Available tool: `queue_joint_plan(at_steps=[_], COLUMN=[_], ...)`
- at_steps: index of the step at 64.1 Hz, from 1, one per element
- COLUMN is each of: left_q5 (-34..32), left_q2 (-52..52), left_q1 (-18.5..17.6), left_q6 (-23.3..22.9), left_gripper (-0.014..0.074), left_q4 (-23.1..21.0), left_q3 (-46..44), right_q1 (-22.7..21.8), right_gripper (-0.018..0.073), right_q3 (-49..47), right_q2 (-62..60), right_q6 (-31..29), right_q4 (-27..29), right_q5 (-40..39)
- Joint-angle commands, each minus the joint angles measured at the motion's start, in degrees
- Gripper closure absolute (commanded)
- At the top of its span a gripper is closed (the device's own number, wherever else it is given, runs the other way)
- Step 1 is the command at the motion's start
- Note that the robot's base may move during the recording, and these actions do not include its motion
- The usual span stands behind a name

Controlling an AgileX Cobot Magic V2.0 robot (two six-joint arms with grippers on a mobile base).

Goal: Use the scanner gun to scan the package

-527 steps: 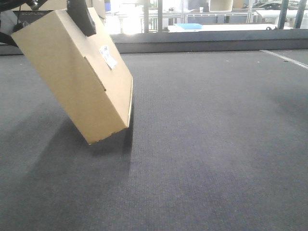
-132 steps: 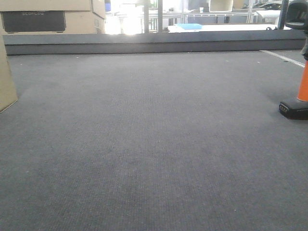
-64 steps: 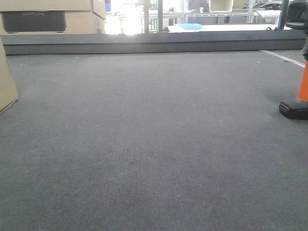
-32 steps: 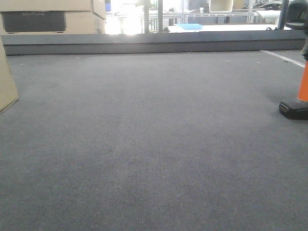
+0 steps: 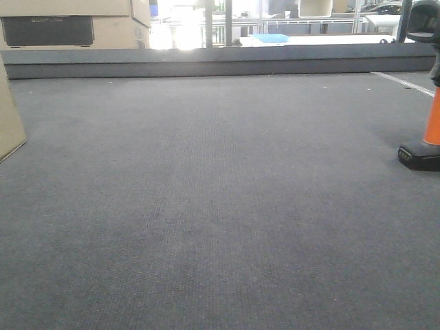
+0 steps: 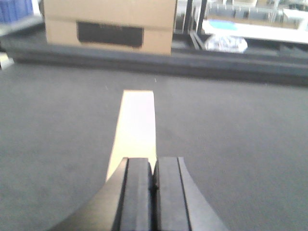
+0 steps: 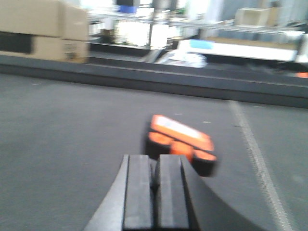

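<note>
Tan cardboard package (image 5: 9,117) at far left of the front view, mostly cropped, lower edge on the grey mat, looks tilted. Scanner gun (image 5: 427,124) way over at the right edge: upright on black foot, orange handle, probably black head above.

Package (image 5: 9,120) far left, scanner gun (image 5: 425,130) far right — well apart on carpet (image 5: 220,206).

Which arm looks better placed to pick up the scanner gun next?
Probably the right. Its gripper points at the scanner gun just ahead, fingers together. The left gripper faces the package instead, close in front of it.
</note>
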Motion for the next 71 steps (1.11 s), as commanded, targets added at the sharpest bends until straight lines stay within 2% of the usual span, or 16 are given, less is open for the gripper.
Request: queue_joint_plan(at_steps=[1,8,17,65,71], left_q5=[-1.0,-0.6,-0.7,-0.8,-0.8], left_q2=[-1.0,-1.0,-1.0,-1.0,-1.0], left_q1=[0.0,0.0,0.0,0.0,0.0], left_q6=[-0.3,-0.3,-0.3,-0.3,-0.3], left_gripper=[0.0708,0.0708,0.0708,0.0708,0.0708], left_q4=[0.6,0.6,0.6,0.6,0.6], left_q3=[0.1,0.1,0.1,0.1,0.1], right_q1=[-3.9,-5.6,-5.6,-5.6,-3.9], right_gripper=[0.0728,0.0728,0.0728,0.0728,0.0728], right_q3=[-0.6,-0.2,0.7,1.1,4.6], right_q2=[-3.2,-7.0,-9.3,-9.3,-10.1], right_q6=[-0.4,-0.4,-0.4,-0.4,-0.4], right_q4=[-0.8,-0.8,-0.8,-0.6,-0.6], right_q5=[2.5,4.1,4.4,4.6,0.7])
